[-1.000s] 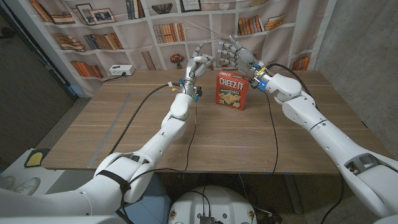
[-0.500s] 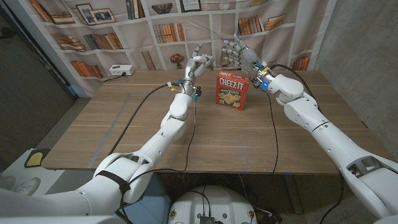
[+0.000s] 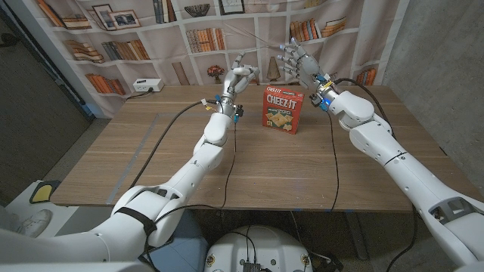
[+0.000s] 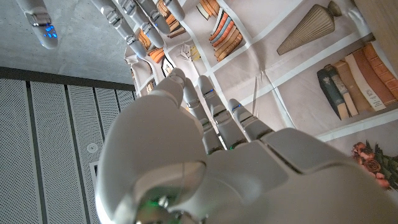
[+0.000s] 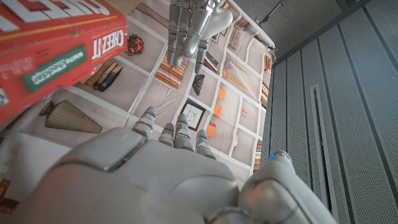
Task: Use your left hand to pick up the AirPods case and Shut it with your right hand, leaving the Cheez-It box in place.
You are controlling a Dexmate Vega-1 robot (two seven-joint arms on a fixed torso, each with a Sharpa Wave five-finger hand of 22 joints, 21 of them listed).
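The red Cheez-It box (image 3: 281, 110) stands upright at the back middle of the table (image 3: 136, 151); its edge also shows in the right wrist view (image 5: 56, 43). My left hand (image 3: 240, 78) is raised above the table, left of the box, fingers curled around a small white rounded thing (image 5: 219, 20) that I take for the AirPods case; most of it is hidden and its lid cannot be made out. My right hand (image 3: 296, 60) hovers above and behind the box with fingers spread, holding nothing, a short gap from the left hand. Its fingers (image 4: 134, 15) show in the left wrist view.
A white power strip (image 3: 147, 85) lies at the table's back left. Cables (image 3: 231, 162) hang from both forearms over the tabletop. A printed bookshelf backdrop (image 3: 113, 45) stands right behind the table.
My right hand has drawn back to the right, away from the left hand. The left hand and the box have stayed where they were.
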